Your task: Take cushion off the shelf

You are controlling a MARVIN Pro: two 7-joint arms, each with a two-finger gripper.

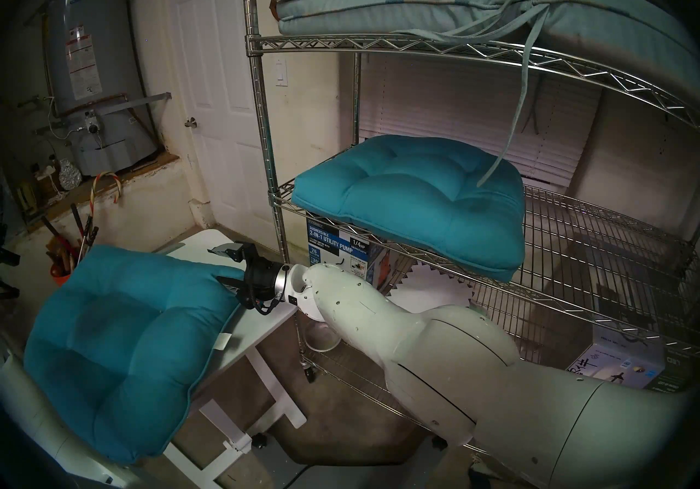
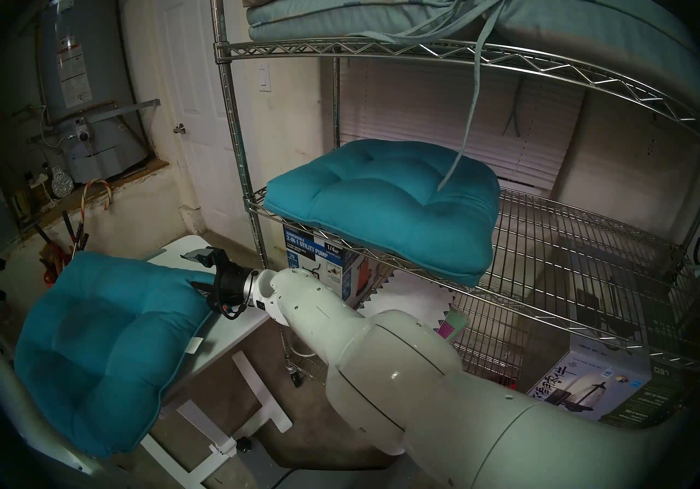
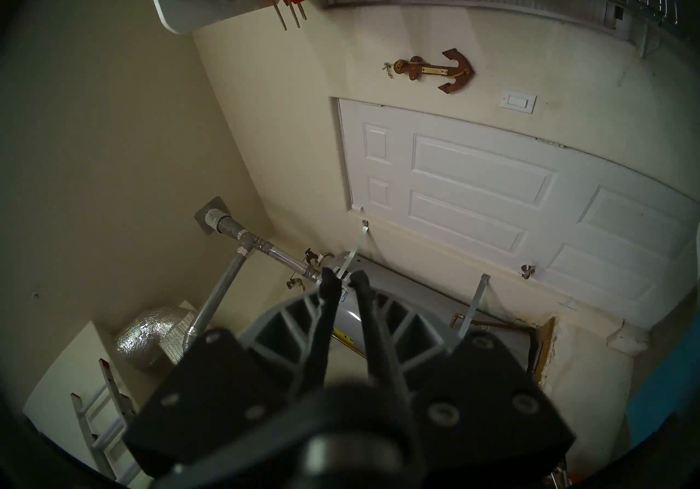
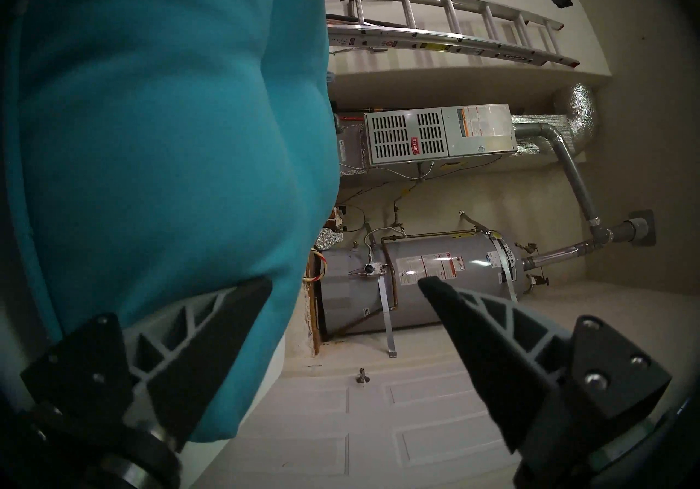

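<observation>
With my right hand [image 1: 223, 264] spread wide beside one teal cushion [image 1: 125, 344] on the table [image 1: 261, 319], the shelf [image 1: 606, 249] cushion [image 1: 413, 200] looks soft, light; I'd pinch its front edge.

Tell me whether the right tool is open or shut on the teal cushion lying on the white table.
Open. The right tool has its fingers spread wide apart; one fingertip lies against the teal cushion, the other stands clear of it.

Shelf [image 1: 416, 46]: bright chrome wire, glossy. Teal cushion [image 1: 125, 344] on table [image 1: 261, 319]: matt woven cloth, tufted. Table: smooth white, matt. Utility pump box [image 1: 337, 249]: printed cardboard.
</observation>
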